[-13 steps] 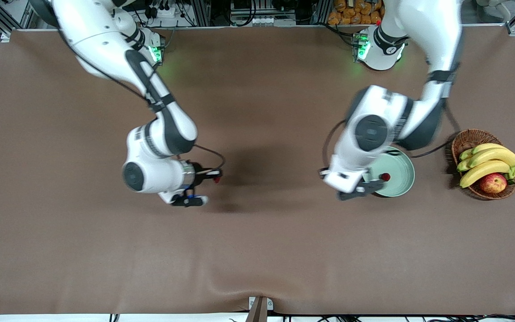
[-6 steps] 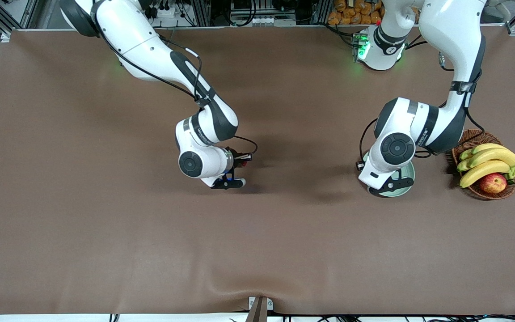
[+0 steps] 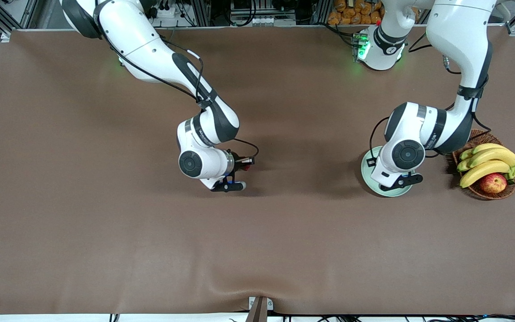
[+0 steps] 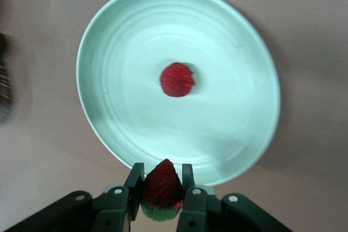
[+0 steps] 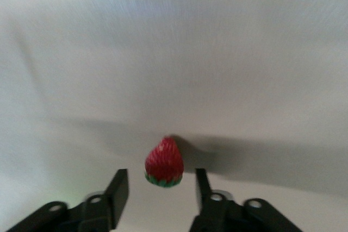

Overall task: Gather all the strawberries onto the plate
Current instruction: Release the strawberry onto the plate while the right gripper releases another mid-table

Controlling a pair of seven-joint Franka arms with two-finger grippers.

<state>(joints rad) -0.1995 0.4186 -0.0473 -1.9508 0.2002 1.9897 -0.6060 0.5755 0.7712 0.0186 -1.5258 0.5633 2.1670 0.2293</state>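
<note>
Gripping strawberry [image 4: 161,188] between closed-in fingers, left gripper [image 4: 161,193] hangs over plate [image 4: 109,42] rim; second strawberry [image 4: 177,79] lies at plate centre. Right gripper [image 5: 161,189] over mid-table, fingers spread apart, third strawberry [image 5: 163,162] on cloth between them, just released. Basket [image 3: 467,139] beside plate, toward left arm's end.

Table [image 3: 105,232]: covered with brown cloth, a little wrinkled at the near edge.
Frame [image 3: 204,11]: aluminium rails along the top edge.
</note>
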